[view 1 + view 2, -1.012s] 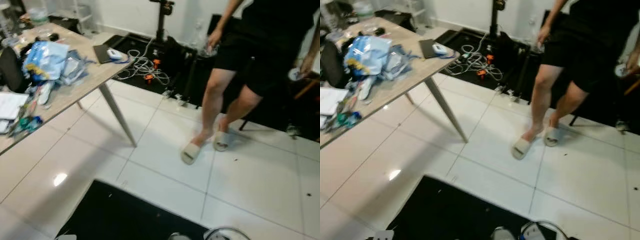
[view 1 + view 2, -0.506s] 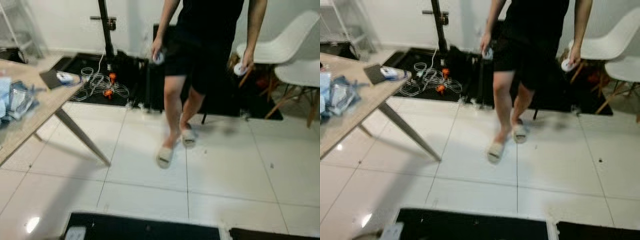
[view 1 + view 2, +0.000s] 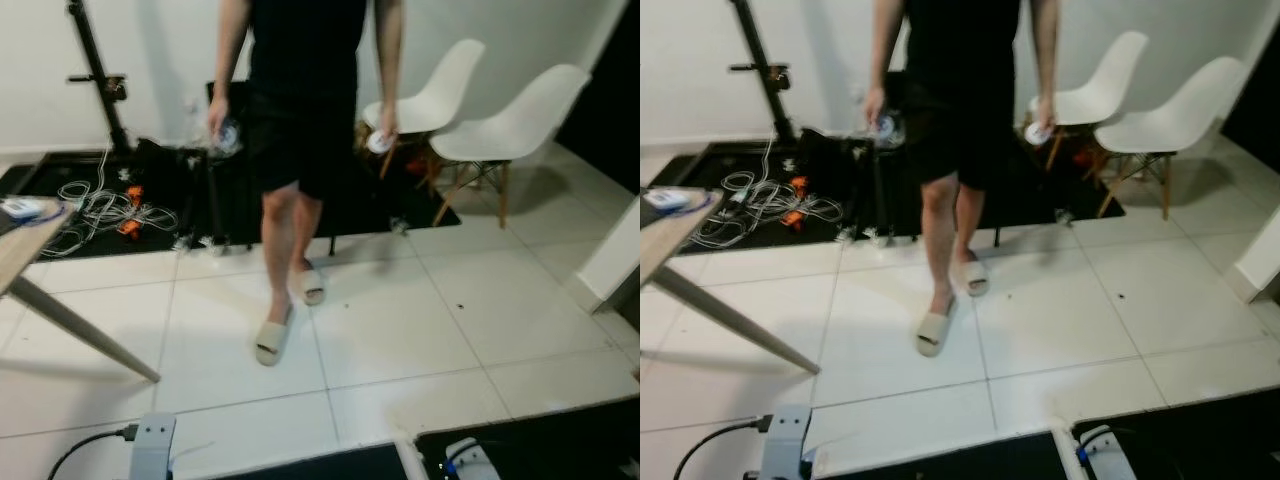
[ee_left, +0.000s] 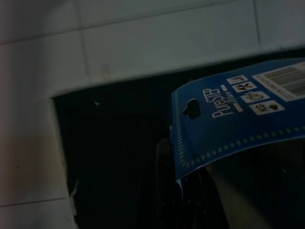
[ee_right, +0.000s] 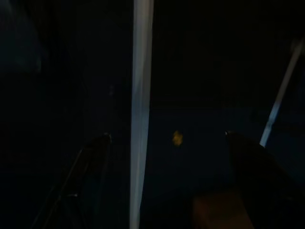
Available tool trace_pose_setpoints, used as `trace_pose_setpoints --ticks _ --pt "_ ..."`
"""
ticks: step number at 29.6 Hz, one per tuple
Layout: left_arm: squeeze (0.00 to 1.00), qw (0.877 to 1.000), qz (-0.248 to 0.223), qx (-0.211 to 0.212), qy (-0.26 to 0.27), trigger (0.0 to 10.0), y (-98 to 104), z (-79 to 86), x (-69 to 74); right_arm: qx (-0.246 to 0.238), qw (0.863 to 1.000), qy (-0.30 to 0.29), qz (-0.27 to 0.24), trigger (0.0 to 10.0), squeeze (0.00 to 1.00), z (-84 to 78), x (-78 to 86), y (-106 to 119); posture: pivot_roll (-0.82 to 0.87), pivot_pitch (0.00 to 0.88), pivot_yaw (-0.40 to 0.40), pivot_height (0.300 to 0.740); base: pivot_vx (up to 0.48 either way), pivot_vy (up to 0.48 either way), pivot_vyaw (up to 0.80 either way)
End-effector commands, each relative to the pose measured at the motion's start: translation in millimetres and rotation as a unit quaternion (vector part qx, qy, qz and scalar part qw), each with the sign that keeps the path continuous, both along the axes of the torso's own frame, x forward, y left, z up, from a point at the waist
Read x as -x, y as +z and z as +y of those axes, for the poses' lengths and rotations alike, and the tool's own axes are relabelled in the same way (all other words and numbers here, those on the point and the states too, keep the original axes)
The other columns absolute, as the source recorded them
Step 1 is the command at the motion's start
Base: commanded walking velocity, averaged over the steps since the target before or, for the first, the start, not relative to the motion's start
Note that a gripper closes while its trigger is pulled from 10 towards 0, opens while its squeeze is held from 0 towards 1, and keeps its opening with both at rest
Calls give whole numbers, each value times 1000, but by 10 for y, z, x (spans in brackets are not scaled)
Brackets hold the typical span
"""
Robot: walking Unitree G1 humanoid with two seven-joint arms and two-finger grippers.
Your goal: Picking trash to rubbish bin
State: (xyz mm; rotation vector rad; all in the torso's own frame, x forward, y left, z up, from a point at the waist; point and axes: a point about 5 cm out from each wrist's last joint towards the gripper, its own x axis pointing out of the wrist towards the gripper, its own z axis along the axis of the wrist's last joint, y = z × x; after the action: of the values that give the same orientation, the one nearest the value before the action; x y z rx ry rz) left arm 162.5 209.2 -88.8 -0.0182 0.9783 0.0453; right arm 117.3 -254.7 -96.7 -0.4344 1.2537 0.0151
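A blue printed packaging card (image 4: 228,124) with a barcode hangs over a dark mat in the left wrist view. My left gripper (image 4: 176,157) is shut on its lower edge, and the black fingers (image 4: 164,181) are dim beneath it. The right wrist view is very dark. There my right gripper (image 5: 167,143) is open, its two black fingers (image 5: 90,162) standing well apart with nothing between them, and a pale vertical strip runs past.
A person (image 3: 300,120) in black clothes and slippers stands on the white tiles straight ahead, holding small objects in both hands. Two white chairs (image 3: 520,125) stand at the back right. A table corner (image 3: 20,250), its leg, loose cables (image 3: 100,210) and a stand are left. The grey camera mounts of my own grippers show at the bottom.
The head camera has swung to the right: the cluttered table has slid off the left edge, and the white chairs and a black mat at the lower right have come into view.
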Motion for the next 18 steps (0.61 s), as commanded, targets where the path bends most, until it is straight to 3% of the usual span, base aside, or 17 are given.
trace_pose_setpoints --ticks 1,6,9,11,18 --pt "0 999 29 -12 7 10000 -62 20 148 -6 1000 5 1 10000 0 45 -16 -8 -12 0 -1 740 0 0 -769" --pt "0 999 36 -16 -17 10000 -86 -50 179 -13 1000 -1 -10 10000 0 59 -85 9 -5 0 13 740 0 0 -769" --pt "0 999 26 -21 -28 10000 -61 -64 112 -17 1000 -3 -18 10000 0 87 -135 18 24 0 2 740 0 0 -769" --pt "0 999 9 -29 -45 10000 -14 -45 8 -25 999 8 -29 10000 0 168 -238 32 22 0 9 740 0 0 -769" --pt "0 998 18 -32 -59 10000 -14 -40 3 -44 998 36 -38 10000 0 392 -380 35 6 0 13 740 0 0 -769"
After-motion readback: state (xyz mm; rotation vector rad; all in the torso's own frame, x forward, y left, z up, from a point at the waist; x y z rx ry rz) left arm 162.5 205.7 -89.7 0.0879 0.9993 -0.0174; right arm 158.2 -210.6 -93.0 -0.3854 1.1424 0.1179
